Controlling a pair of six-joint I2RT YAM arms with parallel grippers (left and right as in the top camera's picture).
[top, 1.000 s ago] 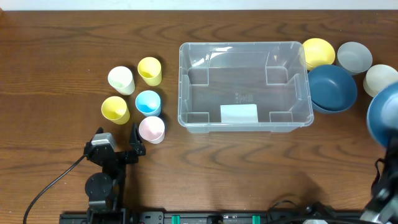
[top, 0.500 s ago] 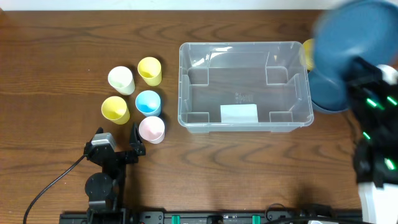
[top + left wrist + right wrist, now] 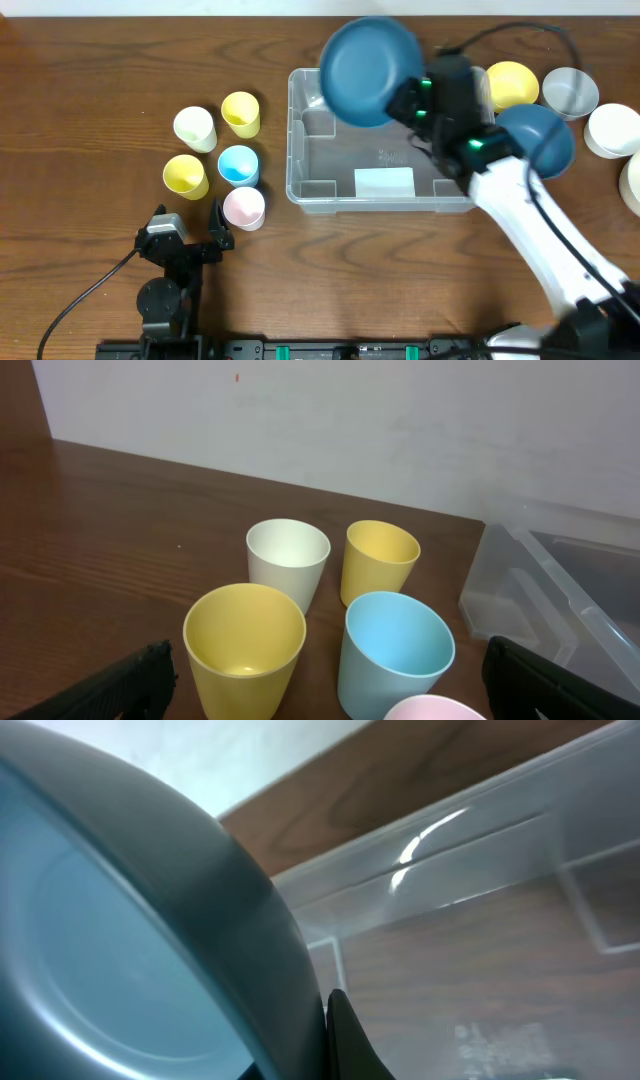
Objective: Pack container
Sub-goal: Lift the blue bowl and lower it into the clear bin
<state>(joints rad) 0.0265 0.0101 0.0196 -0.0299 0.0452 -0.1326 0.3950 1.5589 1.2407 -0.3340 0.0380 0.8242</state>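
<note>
Clear plastic container (image 3: 293, 150) at mid-table, a dark blue bowl (image 3: 365, 70) held over it.
Nearest us, we see the left gripper (image 3: 188, 220) low over the wooden table (image 3: 80, 100), its fingers spread wide and holding nothing, just short of a pink cup (image 3: 243, 208). Behind that stand a near yellow cup (image 3: 185, 175), a light blue cup (image 3: 238, 164), a white cup (image 3: 194, 128) and a far yellow cup (image 3: 241, 113), all upright and bunched to the left of the container. The container sits open, and we see a white label (image 3: 384, 182) on its base. Above its far left part the right gripper (image 3: 408, 98) pinches the dark blue bowl by its rim. Farther right we find a second blue bowl (image 3: 545, 135) beside the container's end, then a yellow bowl (image 3: 512, 82), a grey bowl (image 3: 570, 92) and a white bowl (image 3: 612, 130).
</note>
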